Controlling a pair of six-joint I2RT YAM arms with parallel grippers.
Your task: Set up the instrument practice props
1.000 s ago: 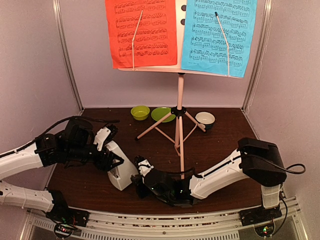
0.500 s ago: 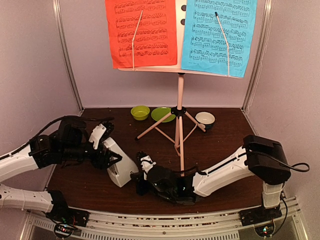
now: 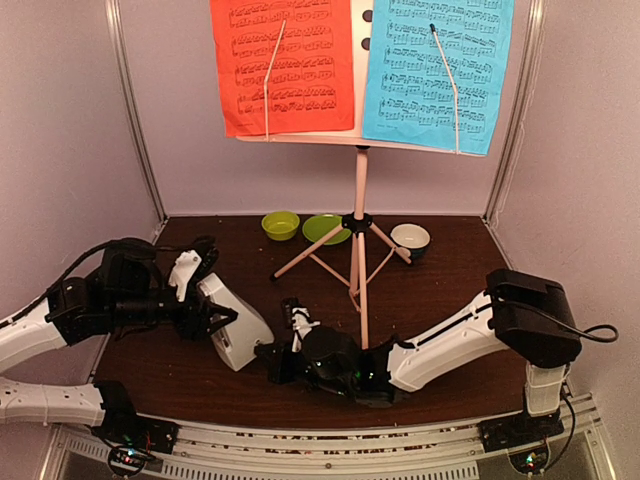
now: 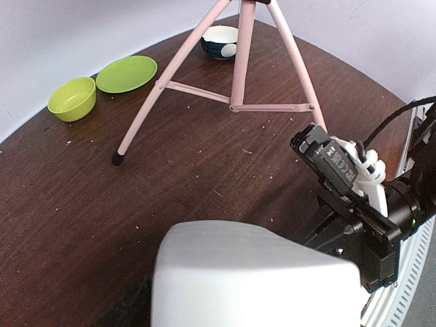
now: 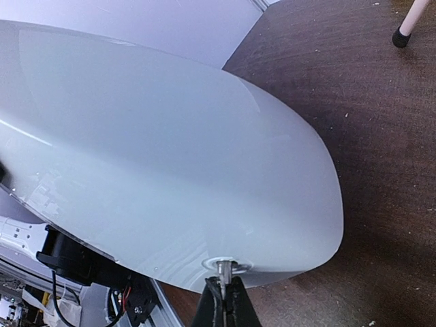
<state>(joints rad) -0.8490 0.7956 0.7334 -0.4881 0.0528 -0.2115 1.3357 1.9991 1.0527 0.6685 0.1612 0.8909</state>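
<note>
From above, the white metronome [image 3: 238,330] is seen at the table's [image 3: 430,290] near left, its long axis leaning leftward, clasped in the left gripper [image 3: 205,308]. At the left wrist, a smooth, rounded face is shown. At the right wrist, its metal pin [image 5: 221,267] is pinched by the fully closed right gripper [image 5: 223,300].

Pink music stand [image 3: 360,190] upright, red page [image 3: 300,70], cyan page [image 3: 415,80] on it; white metronome [image 3: 232,322] tilted, front-left.

Dark brown wooden desk [image 3: 440,290], flecked with pale crumbs. Carries at the back a lime-green bowl [image 3: 280,225], a lime-green plate [image 3: 325,228] just beside it, and a small white-and-dark bowl [image 3: 410,239] further right. Bears the pink music stand [image 3: 360,250] on three spread legs.
</note>
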